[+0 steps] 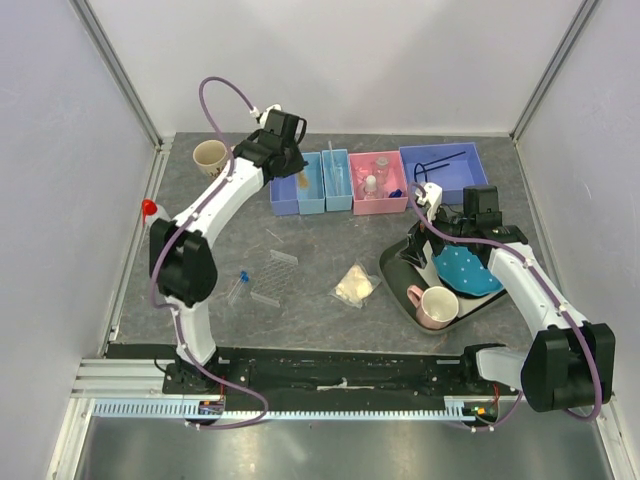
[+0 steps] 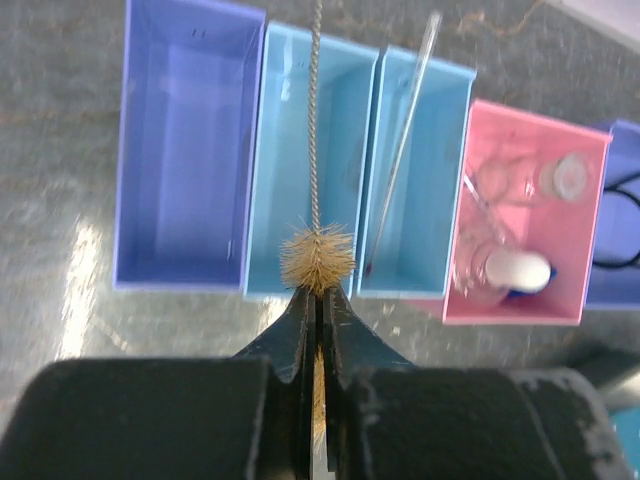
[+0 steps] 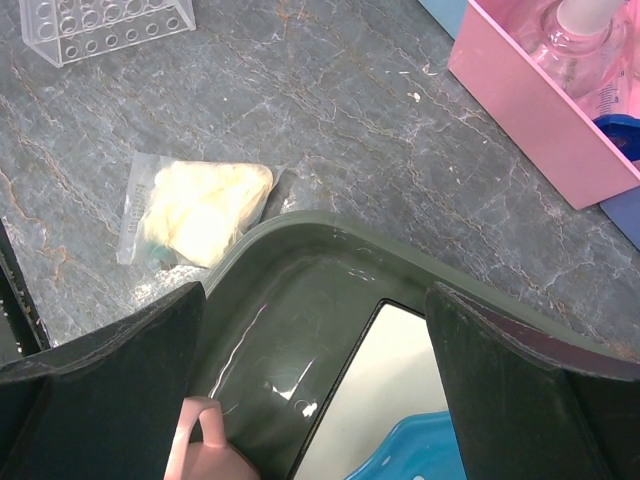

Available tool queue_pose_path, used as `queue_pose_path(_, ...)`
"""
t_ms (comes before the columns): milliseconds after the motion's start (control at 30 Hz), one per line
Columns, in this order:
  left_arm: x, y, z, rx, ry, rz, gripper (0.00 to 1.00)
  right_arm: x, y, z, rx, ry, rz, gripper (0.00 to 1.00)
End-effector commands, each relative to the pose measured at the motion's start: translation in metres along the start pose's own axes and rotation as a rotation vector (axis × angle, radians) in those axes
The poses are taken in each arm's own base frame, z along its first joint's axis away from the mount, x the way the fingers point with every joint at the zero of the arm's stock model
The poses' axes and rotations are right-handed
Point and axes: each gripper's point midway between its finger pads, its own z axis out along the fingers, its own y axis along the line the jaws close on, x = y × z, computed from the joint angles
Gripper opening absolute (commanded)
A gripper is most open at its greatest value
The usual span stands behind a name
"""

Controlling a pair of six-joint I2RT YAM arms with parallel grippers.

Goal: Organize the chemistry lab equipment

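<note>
My left gripper (image 2: 318, 297) is shut on an amber bristle brush (image 2: 317, 258) with a twisted wire stem, held over the near end of a light blue bin (image 2: 290, 180); in the top view it (image 1: 290, 165) hovers above the bin row. A thin rod (image 2: 405, 140) lies in the second light blue bin. White-capped clear bottles (image 2: 515, 270) lie in the pink bin (image 1: 380, 182). A black wire ring (image 1: 440, 160) lies in the large blue bin. My right gripper (image 3: 315, 380) is open and empty over the dark tray (image 3: 300, 235). The whitish bag (image 3: 200, 210), clear rack (image 1: 278, 275) and blue-capped tubes (image 1: 240, 285) lie on the table.
A purple bin (image 2: 180, 150) stands left of the blue ones. The tray holds a pink mug (image 1: 437, 305) and a blue dotted plate (image 1: 465, 268). A beige mug (image 1: 210, 155) stands at the back left. A red cap (image 1: 150, 207) shows at the left edge.
</note>
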Motion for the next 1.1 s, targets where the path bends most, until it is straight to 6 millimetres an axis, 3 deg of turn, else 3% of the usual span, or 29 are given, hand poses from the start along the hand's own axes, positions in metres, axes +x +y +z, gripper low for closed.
queue_pose_path(0, -0.024, -0.014, 0.034, 0.007, -0.039, 0.013, 0.02, -0.01, 0.005, -0.002, -0.03, -0.037, -0.035, 0.98)
queue_pose_path(167, -0.022, -0.007, 0.064, -0.023, -0.022, 0.007, 0.02, -0.011, 0.006, -0.002, -0.036, -0.041, -0.039, 0.98)
queue_pose_path(400, 0.005, 0.004, 0.104, -0.069, 0.037, 0.022, 0.02, -0.01, 0.007, -0.002, -0.043, -0.041, -0.036, 0.98)
queue_pose_path(633, 0.014, 0.008, 0.119, -0.083, 0.056, 0.028, 0.02, -0.008, 0.007, -0.001, -0.046, -0.036, -0.036, 0.98)
queue_pose_path(667, 0.013, 0.007, 0.119, -0.081, 0.054, 0.027, 0.99, -0.008, 0.007, -0.001, -0.048, -0.034, -0.036, 0.98)
queue_pose_path(700, 0.011, 0.005, 0.118, -0.077, 0.048, 0.025, 0.38, -0.007, 0.007, 0.0, -0.049, -0.033, -0.035, 0.98)
queue_pose_path(733, 0.029, -0.03, 0.106, 0.114, 0.175, 0.014, 0.41, -0.007, 0.007, 0.0, -0.049, -0.033, -0.036, 0.98)
queue_pose_path(767, 0.021, -0.048, 0.102, 0.202, 0.158, 0.007, 0.43, -0.007, 0.007, 0.0, -0.05, -0.031, -0.036, 0.98)
queue_pose_path(800, 0.009, -0.027, 0.104, 0.255, 0.081, 0.641, 0.45, -0.006, 0.007, 0.0, -0.051, -0.03, -0.035, 0.98)
queue_pose_path(833, 0.015, -0.042, 0.096, 0.242, 0.125, 0.281, 0.47, -0.006, 0.007, 0.0, -0.051, -0.029, -0.035, 0.98)
queue_pose_path(1067, -0.017, -0.071, 0.035, 0.379, 0.066, 0.284, 0.55, -0.004, 0.009, -0.001, -0.059, -0.026, -0.05, 0.98)
